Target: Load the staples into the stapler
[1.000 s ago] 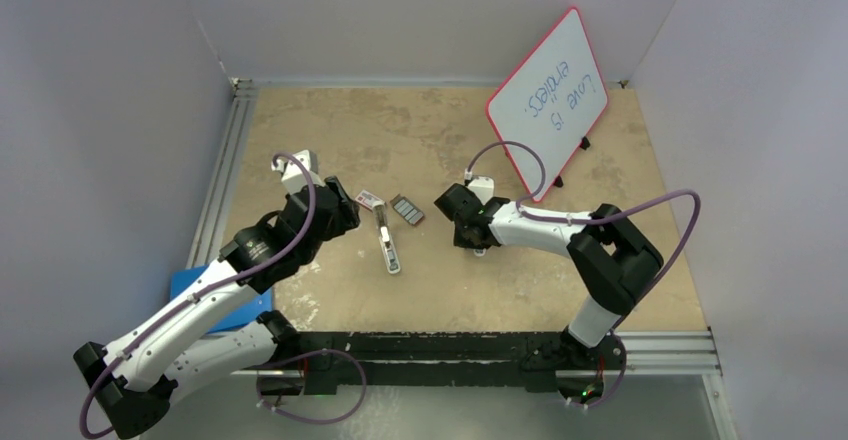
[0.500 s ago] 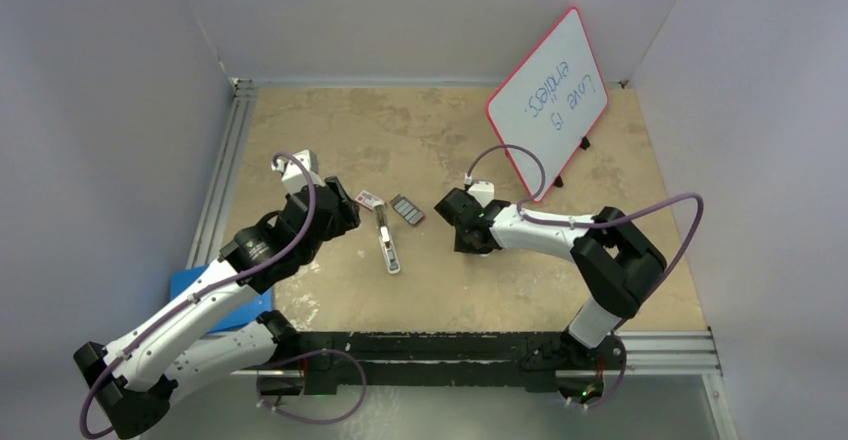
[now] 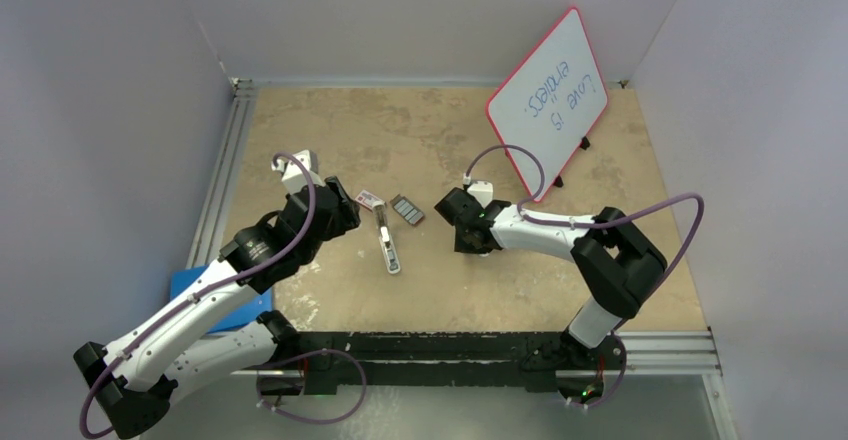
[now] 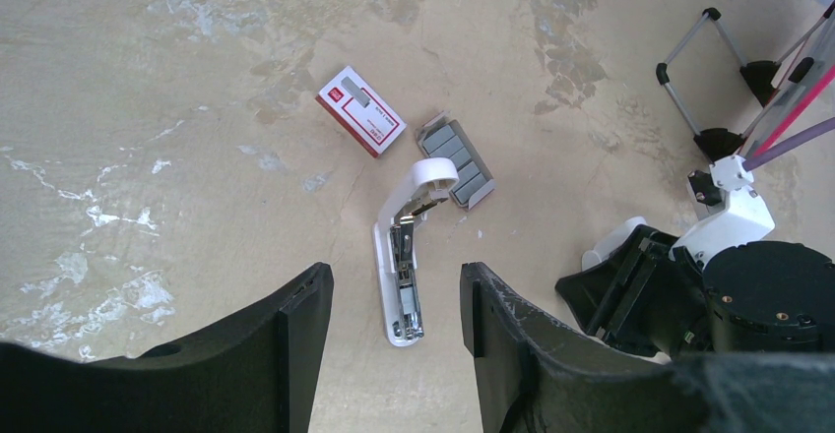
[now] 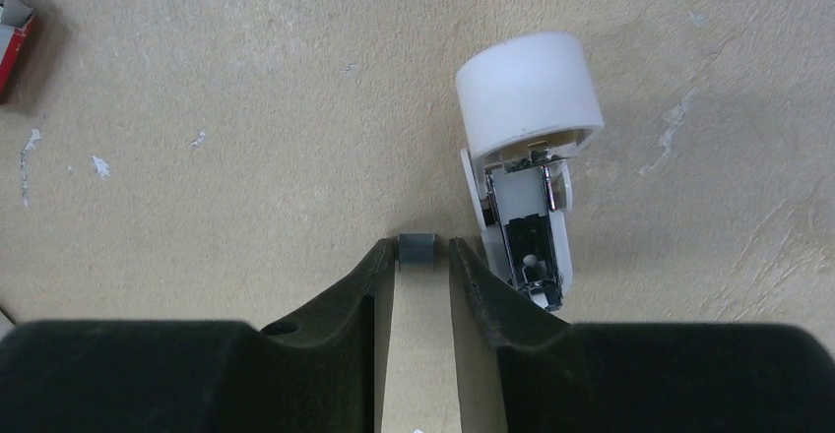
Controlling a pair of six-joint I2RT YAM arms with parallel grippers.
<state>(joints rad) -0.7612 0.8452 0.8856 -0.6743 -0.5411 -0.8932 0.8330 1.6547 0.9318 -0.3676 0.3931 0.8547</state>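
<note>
The stapler (image 4: 396,256) lies opened near the middle of the surface (image 3: 400,130), a little to the left. Its long side runs near to far, the metal channel is bared, and the white cover is swung up at the far end. Just right of that far end sits the tray of staples (image 4: 456,162), its grey strips side by side. The red-and-white sleeve (image 4: 360,123) lies apart from the tray, just to its left. The left claw (image 4: 395,274) stands to the left of the stapler, spread wide with nothing between its fingers; in its wrist view the stapler shows through the gap. The right claw (image 5: 421,248) is low over the surface, to the right of the tray and stapler. Its jaws are narrow, with a short grey strip (image 5: 417,254) of the same grey as the staples between the fingertips. Whether the pads truly clamp the strip I cannot tell. Just beside this claw lies a stubby white piece (image 5: 529,93), with a rounded cap and a metal channel, touching neither finger. A whiteboard (image 3: 548,95) with a red rim stands tilted at the far right.
</note>
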